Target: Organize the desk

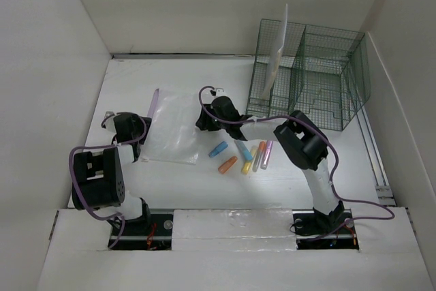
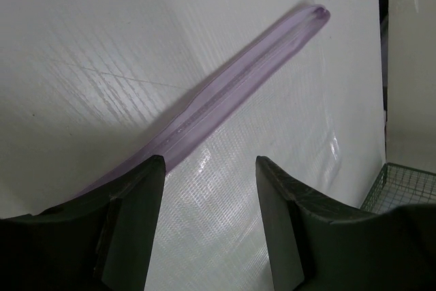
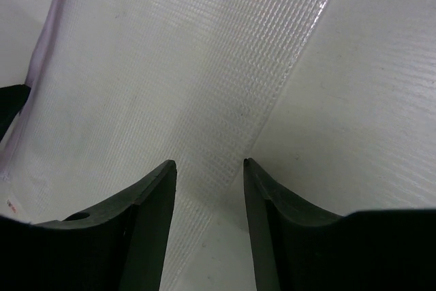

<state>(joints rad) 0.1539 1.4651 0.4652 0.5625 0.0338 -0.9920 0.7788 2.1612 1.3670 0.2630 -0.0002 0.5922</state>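
The left gripper (image 2: 210, 165) has its jaws spread with nothing between them. It hovers over a clear plastic pouch (image 1: 170, 127), whose purple zip strip (image 2: 238, 83) runs away diagonally just beyond the fingertips. The right gripper (image 3: 209, 164) is likewise spread and empty, poised over the pouch's opposite edge, where the ribbed plastic meets the bare desk (image 1: 204, 80). The step in hand looks like taking hold of the pouch from both sides, probably to open it or lift it. Next, each gripper would need to drop onto its edge and pinch the thin film without sliding it along. The white desk fills the middle of the top view, under everything. On it lie one pouch and, just to its right, what looks like six coloured pens (image 1: 243, 150) in a loose cluster. At the far right corner is one green wire rack (image 1: 320, 80) with one white sheet (image 1: 278, 49) standing in it.
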